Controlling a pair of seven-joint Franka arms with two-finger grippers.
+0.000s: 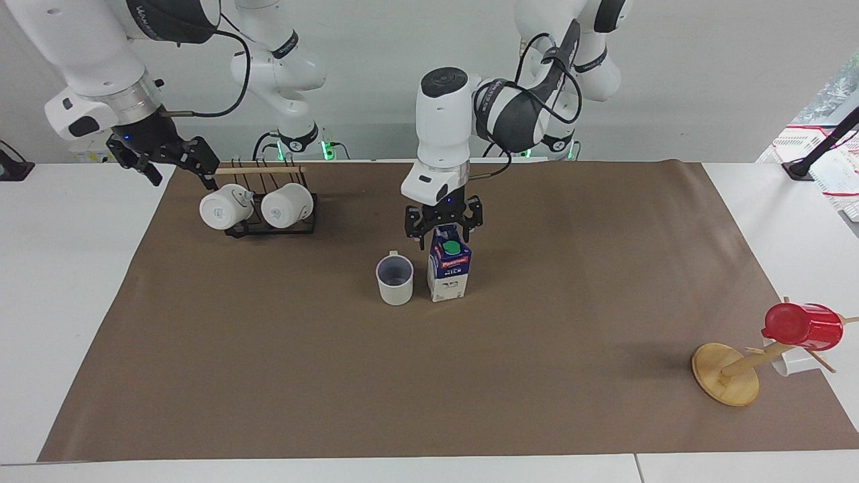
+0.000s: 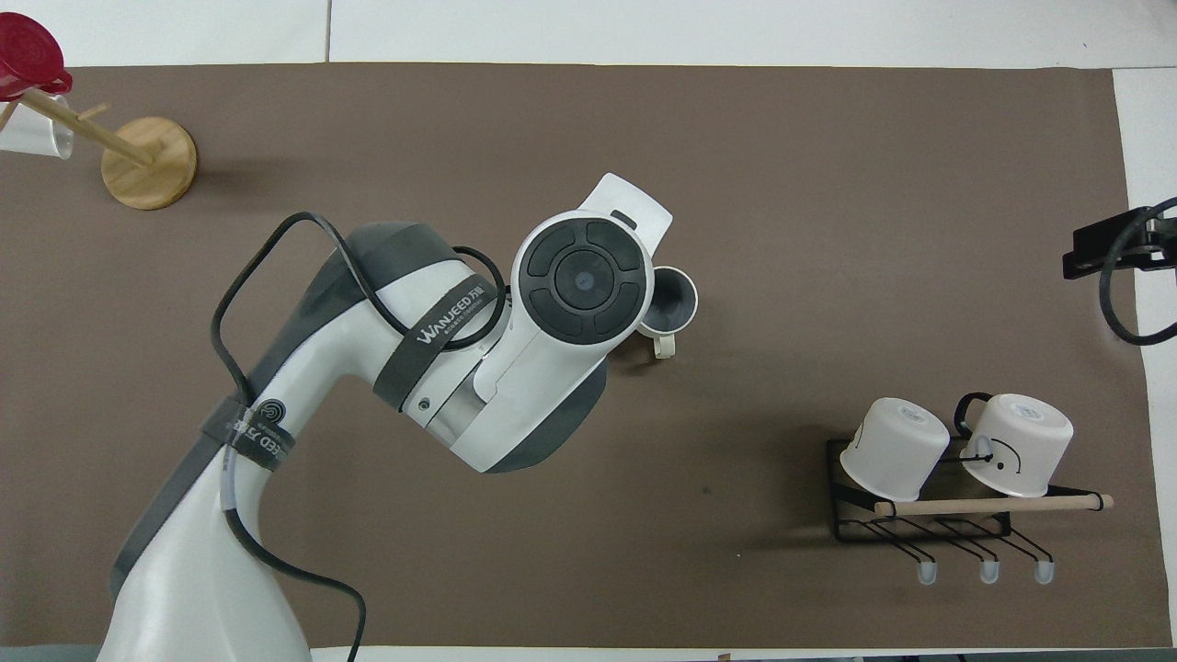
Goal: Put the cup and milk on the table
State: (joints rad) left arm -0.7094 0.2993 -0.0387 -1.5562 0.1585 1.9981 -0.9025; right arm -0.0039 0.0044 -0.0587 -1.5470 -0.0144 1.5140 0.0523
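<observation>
The milk carton (image 1: 449, 272) was set upright beside the cup (image 1: 394, 279) on the table (image 1: 60, 282), the left gripper (image 1: 443, 227) spread open around its top. A straight lift clear was called for next; the right gripper (image 1: 176, 161) was held open off to the side of the mug rack (image 1: 270, 227).

Bright, even light from above leaves both views sharp, with only soft, short shadows on the brown paper sheet (image 1: 429, 376) beside the wooden stand (image 1: 726, 374) and the rack (image 2: 919, 515).
</observation>
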